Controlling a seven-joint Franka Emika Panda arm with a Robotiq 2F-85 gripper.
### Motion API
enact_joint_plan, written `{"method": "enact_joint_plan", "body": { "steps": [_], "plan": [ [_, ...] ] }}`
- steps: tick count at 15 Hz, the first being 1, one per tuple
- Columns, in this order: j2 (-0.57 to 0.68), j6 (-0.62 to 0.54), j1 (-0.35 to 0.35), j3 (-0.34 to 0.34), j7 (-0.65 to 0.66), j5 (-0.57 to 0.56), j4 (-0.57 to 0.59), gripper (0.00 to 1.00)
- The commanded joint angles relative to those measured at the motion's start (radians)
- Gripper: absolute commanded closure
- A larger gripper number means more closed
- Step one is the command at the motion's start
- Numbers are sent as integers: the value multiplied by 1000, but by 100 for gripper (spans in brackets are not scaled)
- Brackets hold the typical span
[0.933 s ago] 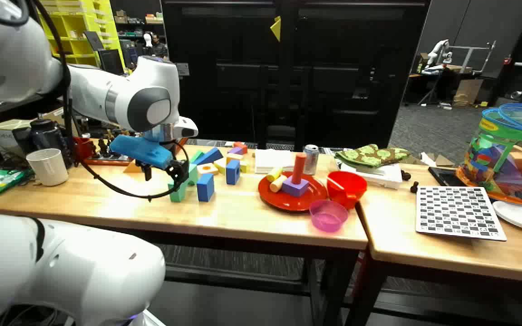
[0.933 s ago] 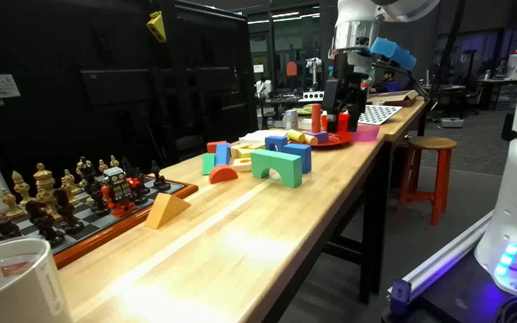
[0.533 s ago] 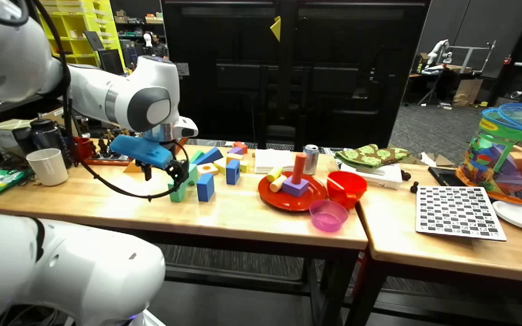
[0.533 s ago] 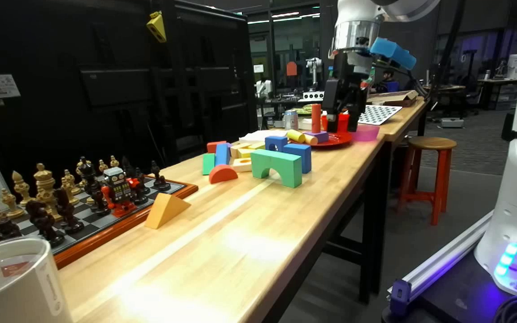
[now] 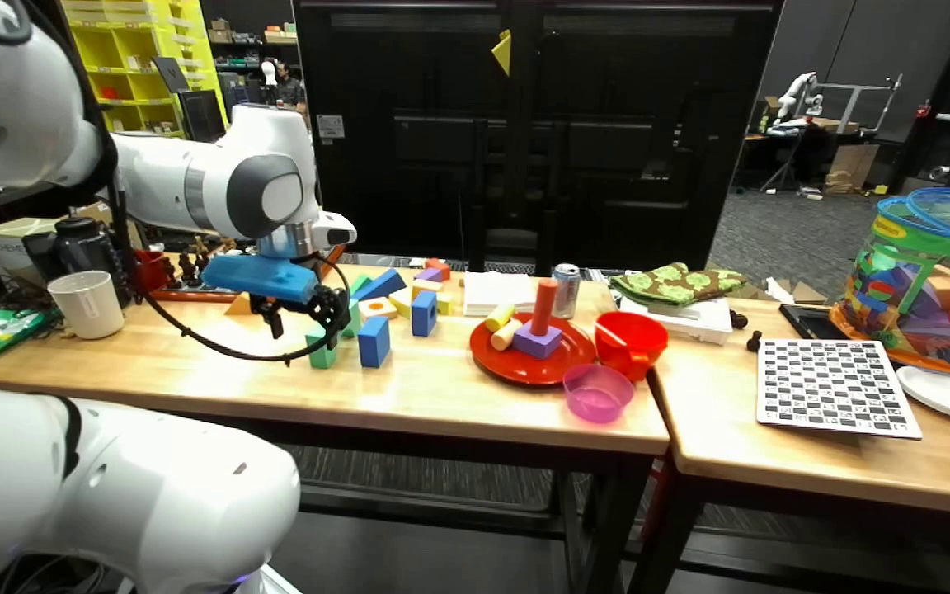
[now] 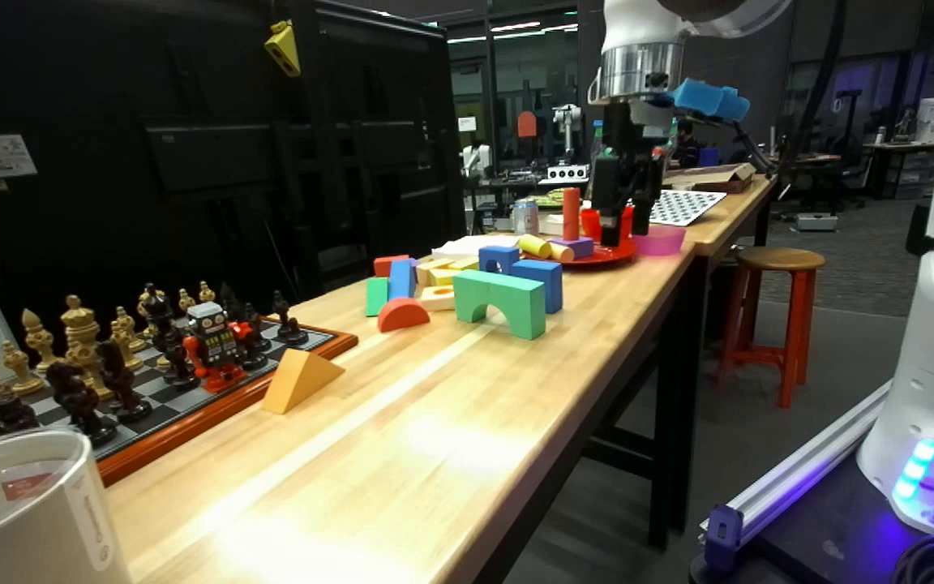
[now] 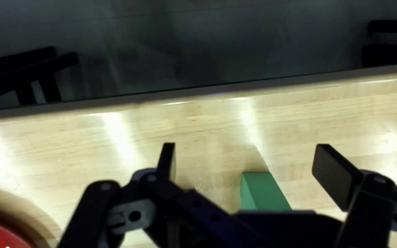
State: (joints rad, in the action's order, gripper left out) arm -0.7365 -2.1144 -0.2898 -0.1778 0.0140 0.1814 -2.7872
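This is a robotics lab, indicated by a white robot arm (image 6: 933, 357) mounted beside the edge of a wooden table (image 6: 386, 438), another robot arm (image 5: 792, 94) in the background, a checkered board (image 5: 834, 384) on an adjoining table (image 5: 718, 412), and yellow shelves (image 5: 130, 73).

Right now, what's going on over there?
A robot arm holds its claw open and empty above the wooden table. In the wrist view, a green block shows between the jaws, not gripped. Two blue blocks stand near it. Farther along, a red cylinder stands on a purple block on the red plate.
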Motion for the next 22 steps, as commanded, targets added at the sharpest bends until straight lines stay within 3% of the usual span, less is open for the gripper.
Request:
{"method": "enact_joint_plan", "body": {
  "steps": [1,6,12,22],
  "plan": [
    [-5,-17,44,-70,16,-148,2,0],
    [29,-148,85,-81,55,-247,10,0],
    [158,-276,128,-66,55,-275,76,0],
    [470,-292,139,-86,98,-301,256,0]
  ]
}}
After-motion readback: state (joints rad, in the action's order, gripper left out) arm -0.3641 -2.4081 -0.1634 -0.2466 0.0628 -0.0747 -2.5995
